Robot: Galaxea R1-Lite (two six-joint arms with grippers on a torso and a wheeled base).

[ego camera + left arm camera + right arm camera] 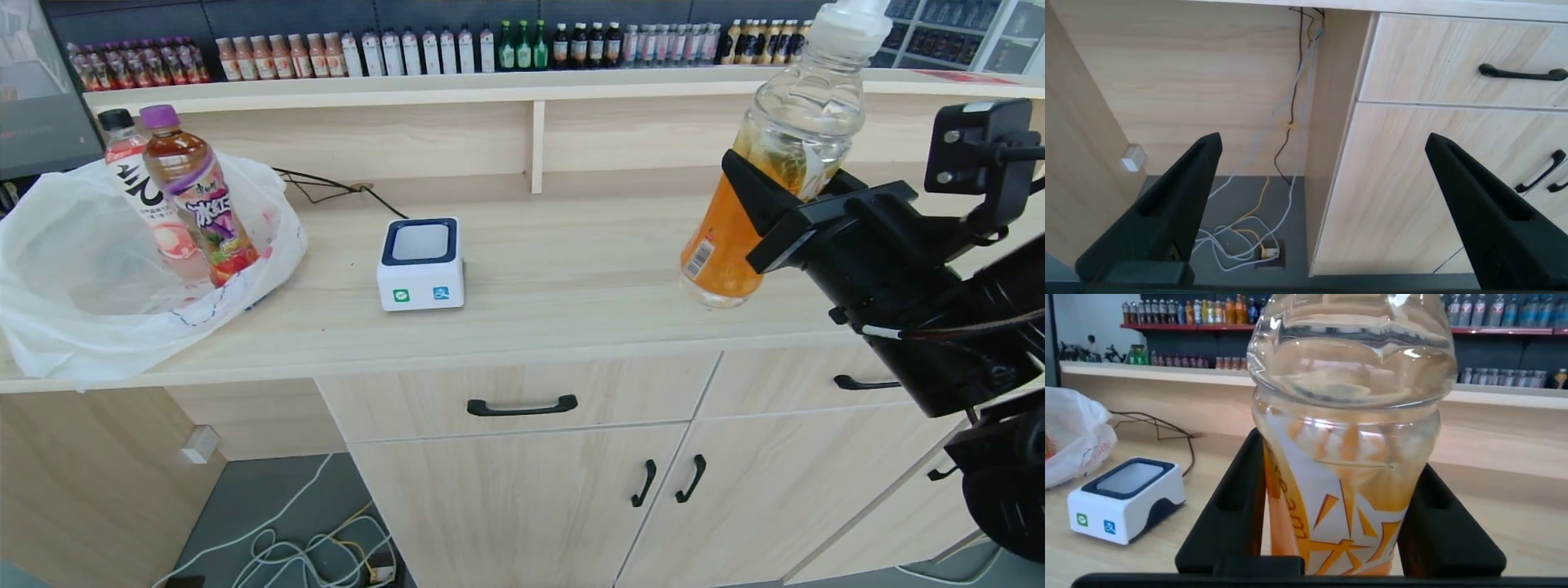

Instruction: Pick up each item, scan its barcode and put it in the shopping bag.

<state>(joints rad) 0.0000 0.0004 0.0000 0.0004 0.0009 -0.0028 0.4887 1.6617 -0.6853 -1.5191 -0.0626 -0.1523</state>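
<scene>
Orange-label bottle [759,188] being clamped around middle by right gripper [788,214], tilted, base low at counter [571,269], contact unclear, well right of scanner [421,263]. Left gripper [1323,140] being held wide apart below counter. Two bottles [200,204] being kept in shopping bag [73,269].

Grips a bottle [804,106] in the right gripper [780,200], arm raised and stretched forward. Holds the left gripper [1323,139] low, fingers [1167,212] spread wide.

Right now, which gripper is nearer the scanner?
Right. The right gripper holds the bottle over the counter, to the scanner's right; the left gripper is low, facing the cabinet fronts.
</scene>
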